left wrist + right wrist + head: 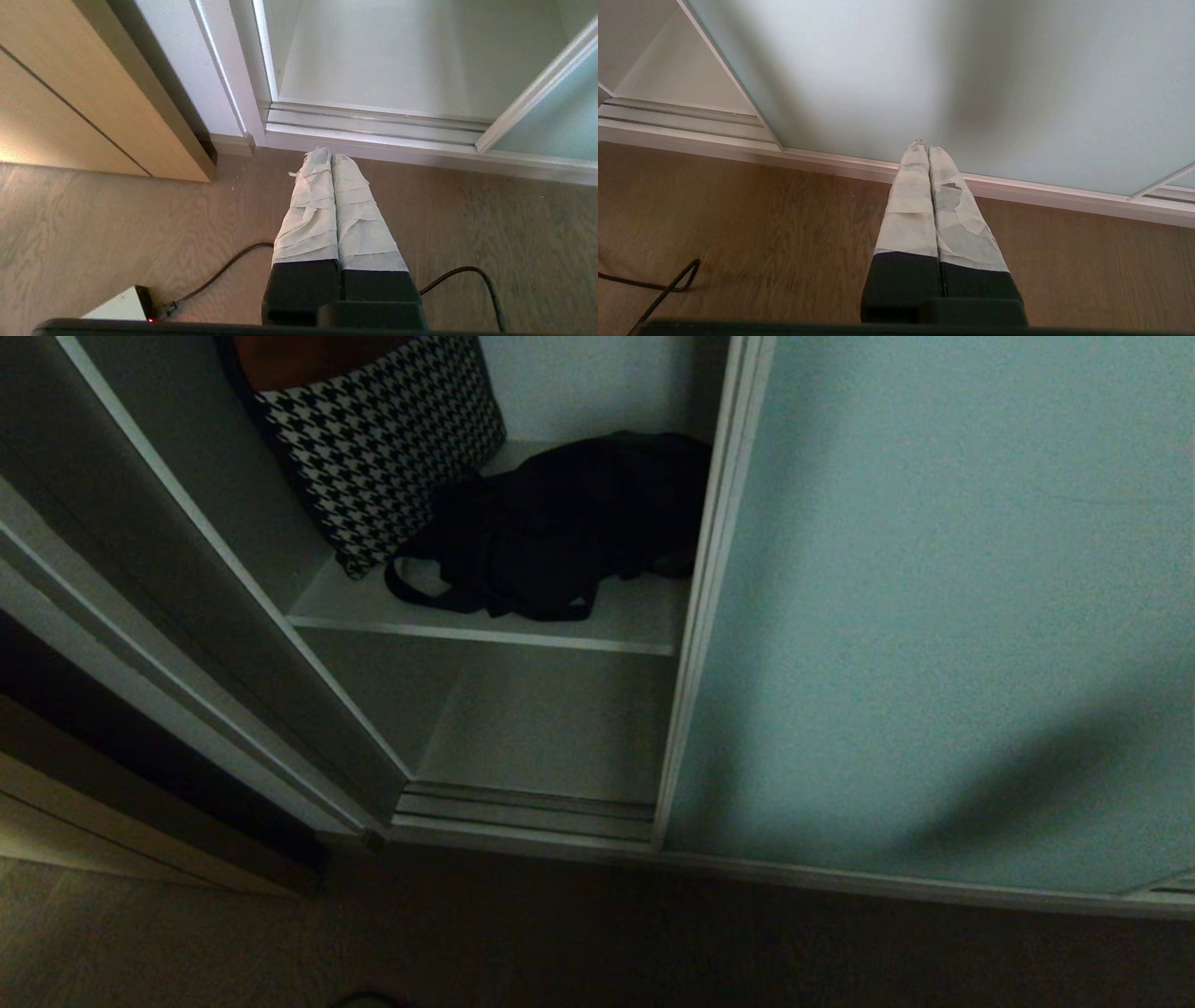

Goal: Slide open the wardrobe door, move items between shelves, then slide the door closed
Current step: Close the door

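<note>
door (pixel 934 616) slid right | black bag (pixel 569 523) near shelf (pixel 485 633) front edge

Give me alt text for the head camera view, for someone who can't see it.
An open wardrobe compartment: a floppy black bag lies on a white shelf, beside a houndstooth-patterned bag leaning against the left wall. The frosted blue-green sliding door fills the right side, and the lower compartment looks bare. Neither gripper shows here.
</note>
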`<state>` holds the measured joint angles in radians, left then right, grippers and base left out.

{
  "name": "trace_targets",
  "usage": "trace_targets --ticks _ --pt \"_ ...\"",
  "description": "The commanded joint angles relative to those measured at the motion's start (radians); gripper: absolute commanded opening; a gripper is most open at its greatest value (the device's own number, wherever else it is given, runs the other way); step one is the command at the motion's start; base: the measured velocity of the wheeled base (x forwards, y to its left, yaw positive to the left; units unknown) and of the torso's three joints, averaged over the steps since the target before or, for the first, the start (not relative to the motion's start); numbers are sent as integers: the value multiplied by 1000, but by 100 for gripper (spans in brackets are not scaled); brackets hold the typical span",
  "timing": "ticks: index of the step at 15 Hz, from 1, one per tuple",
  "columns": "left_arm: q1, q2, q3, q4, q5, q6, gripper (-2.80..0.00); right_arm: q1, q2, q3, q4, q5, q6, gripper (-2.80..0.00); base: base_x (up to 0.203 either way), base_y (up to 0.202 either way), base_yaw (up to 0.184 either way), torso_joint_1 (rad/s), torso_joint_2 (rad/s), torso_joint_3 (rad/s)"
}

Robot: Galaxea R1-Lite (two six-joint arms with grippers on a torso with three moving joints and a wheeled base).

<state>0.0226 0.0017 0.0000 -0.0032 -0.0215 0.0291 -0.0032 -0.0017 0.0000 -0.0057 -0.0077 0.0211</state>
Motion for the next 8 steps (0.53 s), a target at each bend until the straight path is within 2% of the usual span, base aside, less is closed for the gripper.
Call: trace_targets --ticks 1,8 --pt "0 1 0 2 0 0 -280 0 0 0 0 0 0 -280 0 0 0 0 0 0" --pt "-1 1 0 -3 14 -22 -280 0 0 0 0 0 0 -280 0 0 0 0 0 0"
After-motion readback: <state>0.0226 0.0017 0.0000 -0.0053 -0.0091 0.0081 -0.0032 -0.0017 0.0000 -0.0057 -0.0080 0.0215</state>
